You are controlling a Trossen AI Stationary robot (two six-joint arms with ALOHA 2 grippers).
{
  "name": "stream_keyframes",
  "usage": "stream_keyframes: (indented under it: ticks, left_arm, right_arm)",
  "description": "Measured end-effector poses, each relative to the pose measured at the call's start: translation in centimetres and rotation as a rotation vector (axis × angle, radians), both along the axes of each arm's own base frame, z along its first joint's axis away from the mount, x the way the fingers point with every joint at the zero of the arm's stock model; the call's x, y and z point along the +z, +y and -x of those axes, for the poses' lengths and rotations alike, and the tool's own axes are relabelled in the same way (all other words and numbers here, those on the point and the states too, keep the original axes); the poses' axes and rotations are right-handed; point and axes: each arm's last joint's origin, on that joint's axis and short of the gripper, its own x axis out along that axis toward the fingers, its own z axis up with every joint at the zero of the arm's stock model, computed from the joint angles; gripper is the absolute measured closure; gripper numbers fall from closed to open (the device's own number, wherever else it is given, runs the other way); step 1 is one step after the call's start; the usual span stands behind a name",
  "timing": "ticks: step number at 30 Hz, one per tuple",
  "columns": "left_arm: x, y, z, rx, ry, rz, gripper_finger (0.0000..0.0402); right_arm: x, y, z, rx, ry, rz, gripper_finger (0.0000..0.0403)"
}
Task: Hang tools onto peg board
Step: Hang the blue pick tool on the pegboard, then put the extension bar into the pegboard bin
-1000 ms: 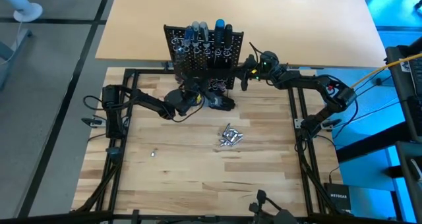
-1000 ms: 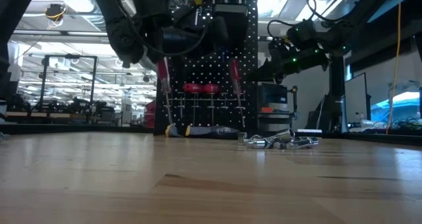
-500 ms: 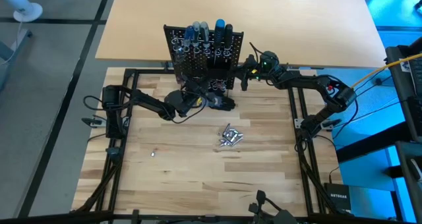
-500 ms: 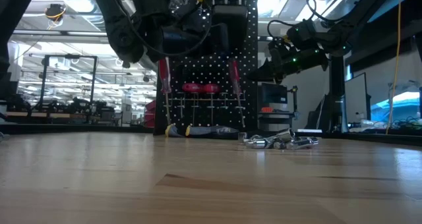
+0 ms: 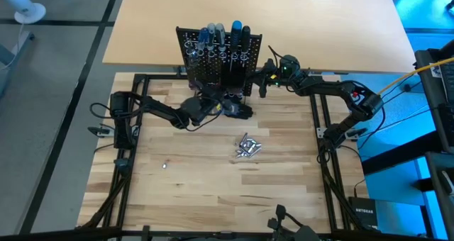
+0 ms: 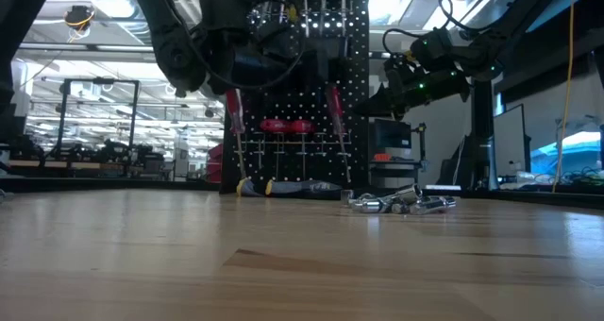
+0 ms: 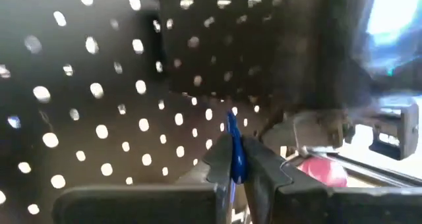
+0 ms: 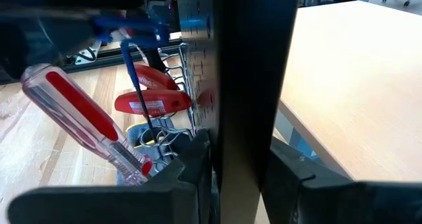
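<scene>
Tools: loose silver bits (image 6: 401, 203) lie nearest on table (image 5: 184, 170), right of centre in low view. Behind them a pair of work gloves lies flat at the board's foot. L gripper (image 7: 234, 159) is clamped on slim blue tool (image 7: 232, 145) and has edged down and in toward peg board (image 5: 206, 71) over the last sec. Prob lining up a ring, can't see which. R gripper (image 5: 263, 81) pinches the board's right edge, seems to steady it. Board stands upright, upper centre of high view, with hung handles (image 5: 220, 34) in blue and black up top.
</scene>
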Motion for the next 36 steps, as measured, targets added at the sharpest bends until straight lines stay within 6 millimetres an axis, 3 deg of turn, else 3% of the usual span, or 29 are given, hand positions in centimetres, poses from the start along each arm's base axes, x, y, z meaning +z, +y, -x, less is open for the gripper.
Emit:
stream_keyframes:
  ticks: [26,36]
  left_arm:
    - [-1.5,0.6,-0.2,-0.082,0.045,0.137,0.0383]
    - [-0.7,0.0,-0.1,-0.100,0.076,0.113,0.0302]
  right_arm:
    - [0.0,0.0,0.0,0.000,0.000,0.000,0.0304]
    - [0.0,0.0,0.0,0.001,0.000,0.000,0.0304]
